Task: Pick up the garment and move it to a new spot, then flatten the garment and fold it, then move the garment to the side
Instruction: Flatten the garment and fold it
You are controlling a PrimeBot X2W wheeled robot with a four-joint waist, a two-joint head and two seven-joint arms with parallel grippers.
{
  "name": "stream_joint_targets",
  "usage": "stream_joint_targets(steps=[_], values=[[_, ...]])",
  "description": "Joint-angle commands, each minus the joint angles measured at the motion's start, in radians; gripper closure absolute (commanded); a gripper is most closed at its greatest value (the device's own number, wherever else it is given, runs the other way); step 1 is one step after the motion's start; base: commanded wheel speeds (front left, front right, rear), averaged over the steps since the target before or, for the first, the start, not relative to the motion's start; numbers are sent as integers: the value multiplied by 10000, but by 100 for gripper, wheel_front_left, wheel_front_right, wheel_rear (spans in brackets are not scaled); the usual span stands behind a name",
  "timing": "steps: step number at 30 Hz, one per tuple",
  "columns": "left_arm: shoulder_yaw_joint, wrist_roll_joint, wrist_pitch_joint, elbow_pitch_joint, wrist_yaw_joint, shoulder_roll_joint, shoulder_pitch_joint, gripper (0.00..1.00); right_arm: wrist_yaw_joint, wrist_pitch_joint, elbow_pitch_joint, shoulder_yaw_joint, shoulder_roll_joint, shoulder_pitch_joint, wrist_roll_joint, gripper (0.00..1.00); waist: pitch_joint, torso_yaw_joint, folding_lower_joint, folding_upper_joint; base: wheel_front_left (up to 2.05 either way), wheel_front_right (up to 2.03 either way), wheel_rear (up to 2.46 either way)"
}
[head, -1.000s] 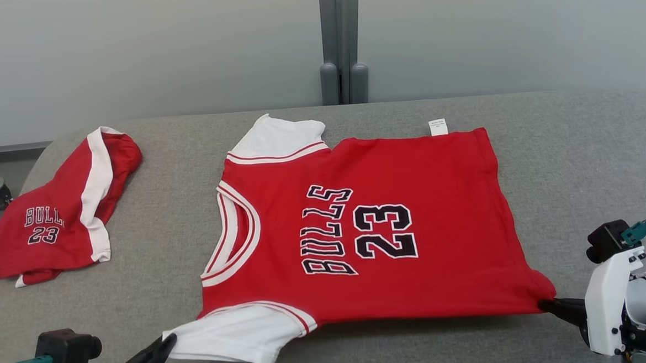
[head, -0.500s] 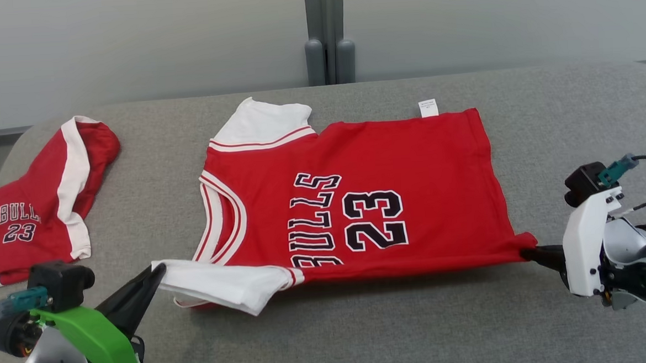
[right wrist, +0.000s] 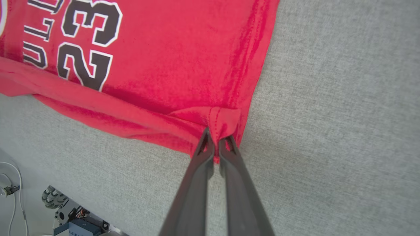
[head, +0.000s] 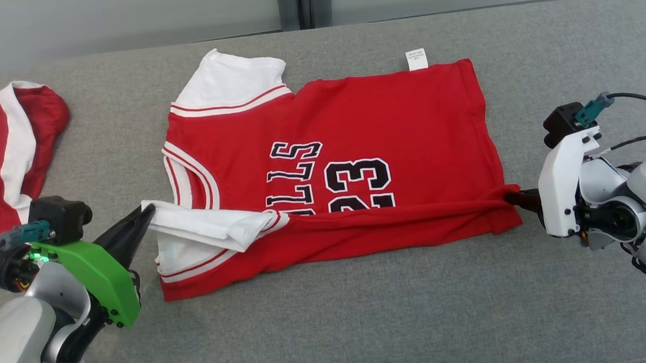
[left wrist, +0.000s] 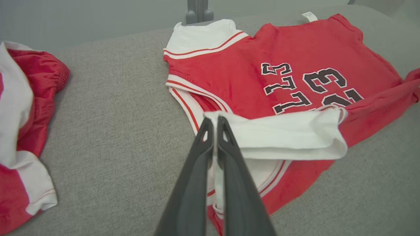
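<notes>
The garment [head: 353, 124] is a red jersey with white sleeves and black "BULLS 23" lettering, spread on the grey table [head: 330, 325]. Its near edge is lifted and turned over the body, covering the lower part of the lettering. My left gripper [head: 146, 210] is shut on the near white sleeve [left wrist: 282, 134], held just above the cloth. My right gripper [head: 509, 198] is shut on the near hem corner [right wrist: 218, 119] at the garment's right end. The jersey [left wrist: 295, 59] and my left gripper [left wrist: 214, 122] show in the left wrist view, my right gripper [right wrist: 215, 139] in the right wrist view.
A pair of red shorts with a white stripe [head: 6, 154] lies at the table's left edge. Grey wall panels stand behind the table. In the right wrist view, equipment and cables [right wrist: 65, 209] sit on the floor beyond the table edge.
Both grippers have carried the garment's near edge away from me, folding it over the body and covering the lower lettering. The head camera has tilted down, shifting the whole scene up and left.
</notes>
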Motion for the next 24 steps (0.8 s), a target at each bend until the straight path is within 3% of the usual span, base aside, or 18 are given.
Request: stream_joint_targets(steps=[1, 10, 11, 12, 13, 15, 20, 24], values=[[-44, 121, -97, 194, -38, -79, -291, 100, -16, -27, 140, -13, 82, -174, -109, 100, 307, -125, 0, 0, 0, 0, 0], [-555, 442, -442, 1333, -91, -435, -1263, 100, -16, -681, 616, 17, 559, -711, -497, 100, 616, -127, 0, 0, 0, 0, 0], [-551, 502, -502, 1483, -74, -457, -1347, 100, -17, -828, 681, -3, 582, -734, -562, 70, 617, -123, 0, 0, 0, 0, 0], [-536, 623, -629, 1673, 46, -487, -1447, 100, -16, -1031, 743, 11, 583, -770, -693, 0, 616, -114, 0, 0, 0, 0, 0], [-545, 745, -729, 1818, 139, -528, -1507, 86, -17, -1152, 829, 22, 604, -789, -749, 0, 612, -108, 0, 0, 0, 0, 0], [-673, 960, -900, 2157, 225, -699, -1587, 0, -16, -1516, 899, 45, 697, -812, -811, 0, 559, -85, 0, 0, 0, 0, 0], [-711, 868, -1298, 2627, 147, -1012, -1609, 0, -16, -2152, 1181, 107, 646, -659, -873, 0, 375, -45, 0, 0, 0, 0, 0], [-750, 978, -1672, 2904, 255, -1215, -1482, 0, -16, -3395, 1440, -97, 616, -596, -1110, 0, 143, -10, 0, 0, 0, 0, 0]])
